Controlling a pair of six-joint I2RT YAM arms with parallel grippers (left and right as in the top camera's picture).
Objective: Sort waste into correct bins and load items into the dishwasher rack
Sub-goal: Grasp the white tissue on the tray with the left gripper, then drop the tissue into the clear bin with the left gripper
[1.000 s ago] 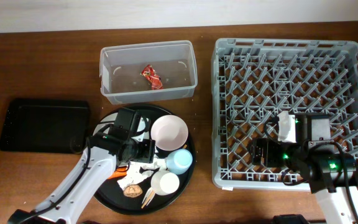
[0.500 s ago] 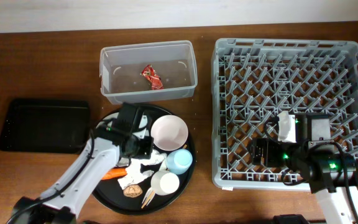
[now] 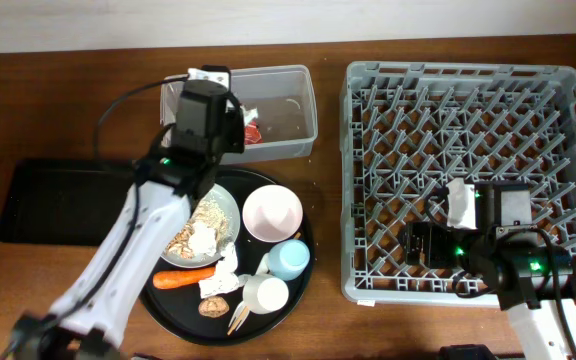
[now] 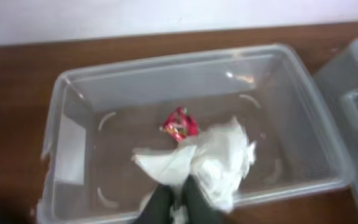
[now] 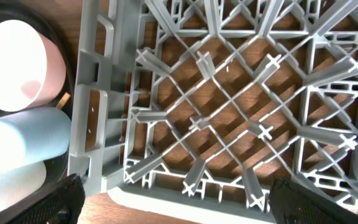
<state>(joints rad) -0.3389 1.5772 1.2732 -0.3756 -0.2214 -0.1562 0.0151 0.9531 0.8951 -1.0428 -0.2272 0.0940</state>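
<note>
My left gripper (image 4: 176,190) is shut on a crumpled white napkin (image 4: 216,155), which hangs over the clear tub (image 4: 73,149). A red-and-silver wrapper (image 4: 179,124) lies on the tub floor. In the overhead view that gripper (image 3: 230,114) sits over the tub's left half (image 3: 286,108). My right gripper (image 5: 179,208) is open and empty above the front left of the grey rack (image 3: 468,130). On the round black tray (image 3: 298,300) lie a plate of scraps (image 3: 203,222), a bowl (image 3: 272,213), a blue cup (image 3: 288,258), a white cup (image 3: 265,295), a carrot (image 3: 183,280) and another napkin (image 3: 224,275).
The shallow black rectangular tray (image 3: 63,200) lies left of the round tray. A small brown lump (image 3: 211,308) and chopsticks (image 3: 238,318) rest at the round tray's front. The right wrist view shows the bowl (image 5: 11,62) and blue cup (image 5: 17,140) just left of the rack's wall (image 5: 95,112).
My left gripper shut on a napkin at the round tray and carried it up and back over the clear tub, uncovering the plate. The right arm has not moved.
</note>
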